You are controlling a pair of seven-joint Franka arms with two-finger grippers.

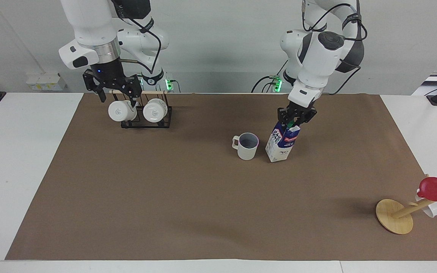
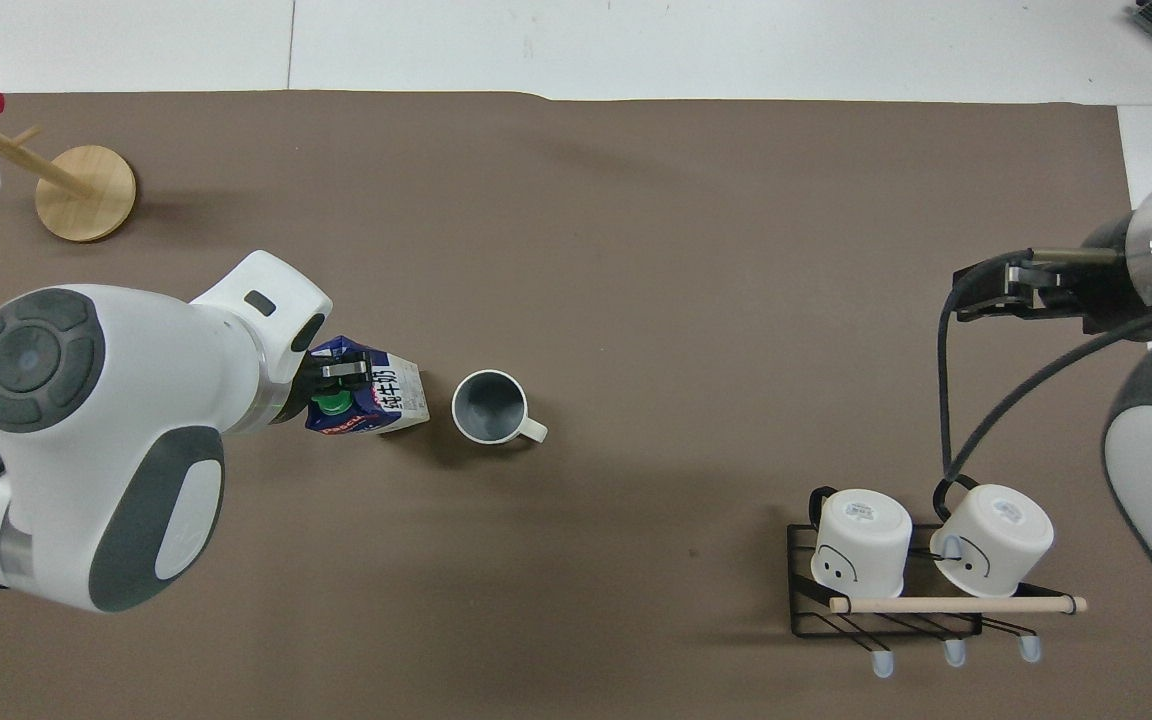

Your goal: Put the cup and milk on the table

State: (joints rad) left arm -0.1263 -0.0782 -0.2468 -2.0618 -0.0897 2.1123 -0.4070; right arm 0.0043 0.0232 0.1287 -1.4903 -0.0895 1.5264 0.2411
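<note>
The cup stands upright on the brown paper of the white table, near the middle; it also shows in the overhead view. The milk is tilted and close beside the cup, toward the left arm's end. My left gripper is shut on the milk's gabled top by the green cap. I cannot tell whether the carton's bottom touches the paper. My right gripper is open and empty, raised in front of the mug rack.
A black wire rack with two white mugs stands near the robots at the right arm's end. An upright wooden mug tree with a red cup and a white mug stands at the left arm's end, far from the robots.
</note>
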